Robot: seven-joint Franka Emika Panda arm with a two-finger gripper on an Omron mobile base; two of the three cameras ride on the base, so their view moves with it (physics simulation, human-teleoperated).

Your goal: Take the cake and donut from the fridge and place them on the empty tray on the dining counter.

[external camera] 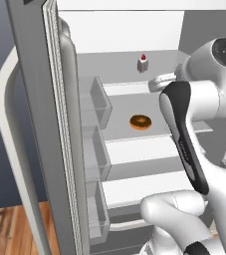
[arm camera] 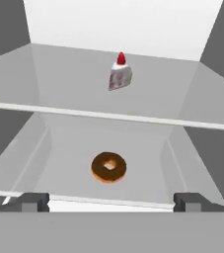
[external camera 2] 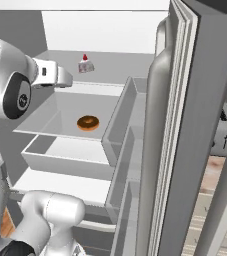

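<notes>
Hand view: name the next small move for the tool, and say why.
Probably ease the open tool forward and down toward the donut. The donut lies flat on the lower shelf of the fridge, centred between the fingertips, with nothing held yet. The cake stands farther back on the shelf above, so it seems the harder first reach.

— What sits on the upper glass shelf (arm camera: 59, 106) of the grey fridge?
— A small white cake slice with a red berry (arm camera: 119, 74).
— And the shelf below (arm camera: 148, 163)?
— One brown-glazed ring donut (arm camera: 109, 167), lying flat.
</notes>
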